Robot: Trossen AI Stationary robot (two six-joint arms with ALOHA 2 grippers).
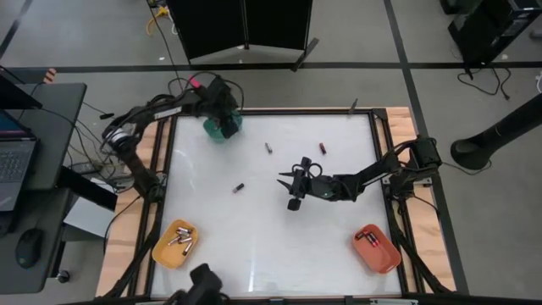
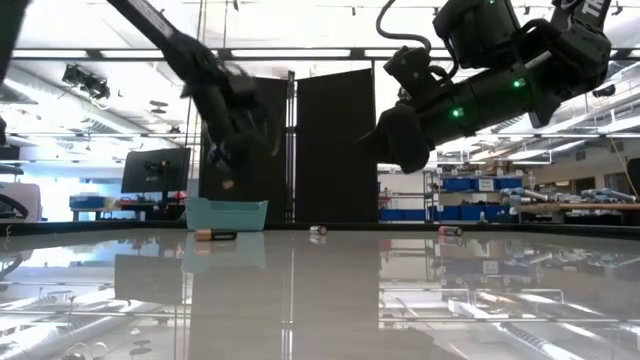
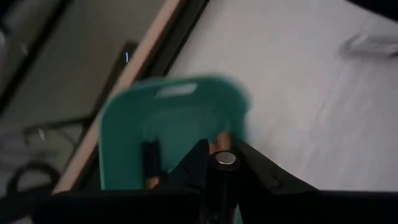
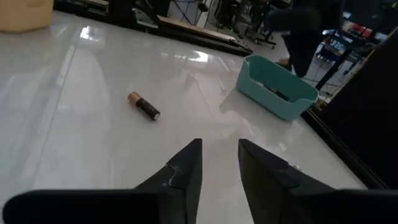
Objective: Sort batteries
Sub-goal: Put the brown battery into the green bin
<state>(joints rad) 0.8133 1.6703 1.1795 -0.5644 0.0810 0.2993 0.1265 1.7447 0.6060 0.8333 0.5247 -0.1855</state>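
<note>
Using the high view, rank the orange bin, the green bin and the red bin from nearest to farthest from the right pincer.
From the right pincer, at mid-table:
1. Green bin, at the far left corner, under the left arm.
2. Red bin, at the near right corner.
3. Orange bin, at the near left corner.

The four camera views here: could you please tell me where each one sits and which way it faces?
High view: overhead, straight down on table and both arms.
Low view: table height, level across; arms hang from above.
Left wrist view: left gripper holding a battery above the green bin.
Right wrist view: right gripper, empty, facing a loose battery.
Shared: green bin shows in all four.
</note>
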